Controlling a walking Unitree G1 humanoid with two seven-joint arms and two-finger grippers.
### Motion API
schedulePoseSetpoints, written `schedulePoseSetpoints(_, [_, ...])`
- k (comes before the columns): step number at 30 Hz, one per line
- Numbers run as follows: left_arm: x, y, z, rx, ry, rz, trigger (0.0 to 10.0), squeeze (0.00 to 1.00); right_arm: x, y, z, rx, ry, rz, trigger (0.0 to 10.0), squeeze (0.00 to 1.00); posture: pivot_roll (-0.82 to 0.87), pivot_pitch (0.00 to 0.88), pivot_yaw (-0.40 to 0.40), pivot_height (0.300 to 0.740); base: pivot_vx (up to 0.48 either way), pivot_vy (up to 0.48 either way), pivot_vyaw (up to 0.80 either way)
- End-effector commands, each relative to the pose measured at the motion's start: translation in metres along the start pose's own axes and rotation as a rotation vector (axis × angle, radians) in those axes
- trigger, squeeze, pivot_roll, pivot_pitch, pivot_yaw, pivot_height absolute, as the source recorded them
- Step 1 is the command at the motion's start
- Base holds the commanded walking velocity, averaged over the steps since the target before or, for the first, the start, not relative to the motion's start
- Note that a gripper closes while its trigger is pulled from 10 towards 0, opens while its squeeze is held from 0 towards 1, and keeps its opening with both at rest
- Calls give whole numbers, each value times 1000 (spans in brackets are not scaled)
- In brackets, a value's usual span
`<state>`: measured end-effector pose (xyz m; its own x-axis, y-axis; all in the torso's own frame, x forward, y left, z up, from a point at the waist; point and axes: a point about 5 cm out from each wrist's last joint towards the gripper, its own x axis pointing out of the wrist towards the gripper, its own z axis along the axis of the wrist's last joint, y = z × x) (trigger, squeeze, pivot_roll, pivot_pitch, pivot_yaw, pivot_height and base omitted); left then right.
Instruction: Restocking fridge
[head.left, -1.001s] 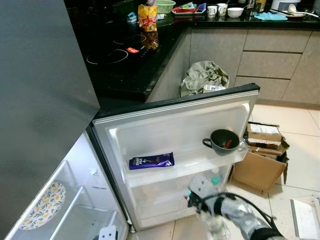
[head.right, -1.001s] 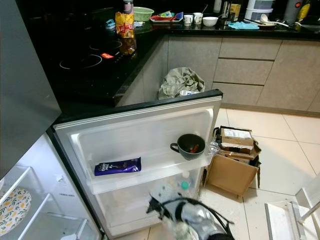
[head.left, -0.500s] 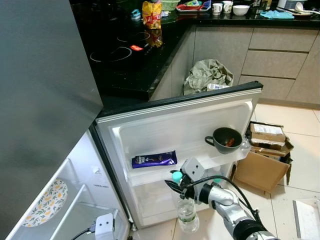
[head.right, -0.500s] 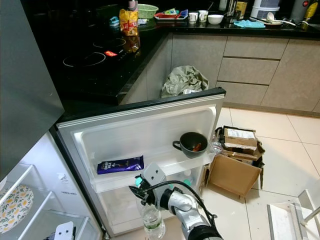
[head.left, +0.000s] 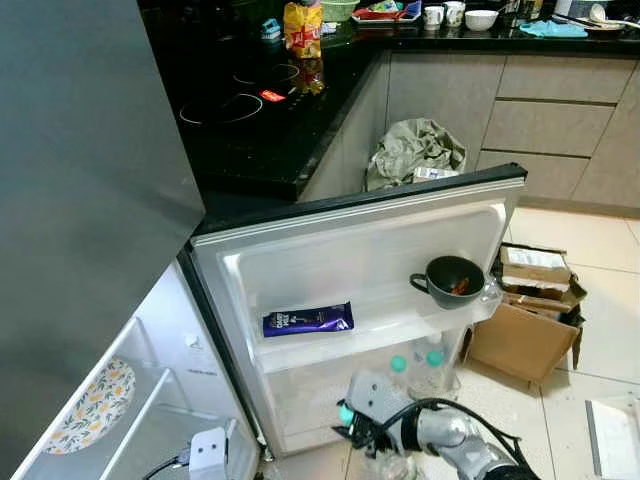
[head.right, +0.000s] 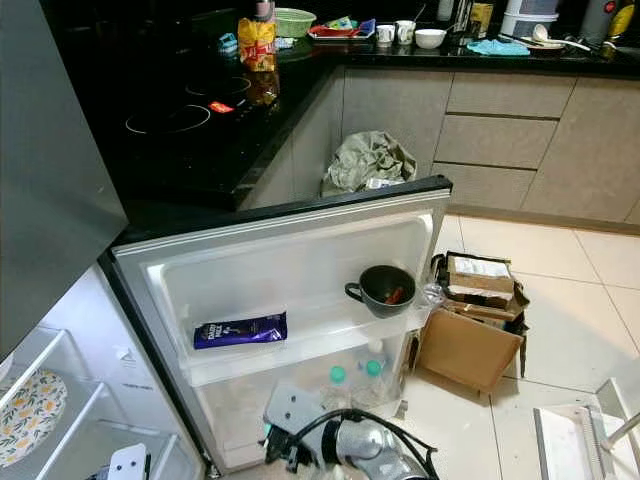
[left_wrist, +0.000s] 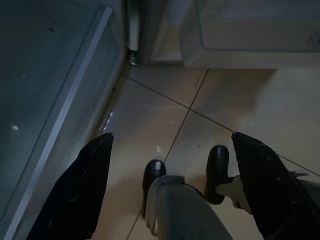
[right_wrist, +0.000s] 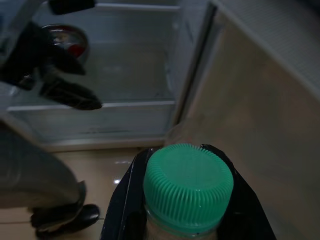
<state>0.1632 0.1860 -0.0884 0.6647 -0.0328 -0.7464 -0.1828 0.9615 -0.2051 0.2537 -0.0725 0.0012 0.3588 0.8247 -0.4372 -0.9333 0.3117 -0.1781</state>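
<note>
Right claw (right_wrist: 185, 220) grips a green-capped bottle (right_wrist: 188, 187) by the neck, low before the open fridge door (head.left: 360, 260). 3 bottles (head.left: 415, 365) stand in the door's lower shelf. Left claw (left_wrist: 170, 190) hangs released above the floor.

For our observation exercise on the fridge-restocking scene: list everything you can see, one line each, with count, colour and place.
Fridge door: one, white inside, open.
Chocolate bar: one, purple, upper door shelf.
Mug: one, dark, same shelf.
Bottles: three, clear, two with green caps and one with a white cap, lower door shelf.
Plate: one, floral, fridge shelf.
Cardboard boxes: brown, floor by the door.
Snack bag: one, yellow, black counter.
Held bottle: one, green cap.
Right gripper: black, shut on held bottle, low before the door.
Left gripper: black, open, over floor tiles.
</note>
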Motion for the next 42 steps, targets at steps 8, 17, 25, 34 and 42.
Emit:
schedulePoseSetpoints(8, [0, 8, 9, 31, -31, 21, 10000, 0, 8, -2, 12, -50, -19, -19, 10000, 0, -132, 0, 35, 710, 0, 0, 0])
schedulePoseSetpoints(17, [5, -2, 24, 82, -85, -25, 10000, 0, 5, -14, 18, -59, -38, -61, 10000, 0, -129, 0, 36, 675, 0, 0, 0])
schedulePoseSetpoints(25, [6, -7, 27, 122, -95, -55, 10000, 0, 3, -22, 25, -57, -69, -89, 10000, 0, -129, 0, 36, 635, 0, 0, 0])
schedulePoseSetpoints(34, [7, -9, 28, 141, -101, -69, 10000, 0, 0, -26, 28, -38, -102, -115, 10000, 0, -128, 0, 38, 600, 0, 0, 0])
schedulePoseSetpoints(42, [9, -16, 37, 166, -138, -105, 10000, 0, -7, -47, 48, -23, -203, -185, 10000, 0, -128, 0, 38, 586, 0, 0, 0])
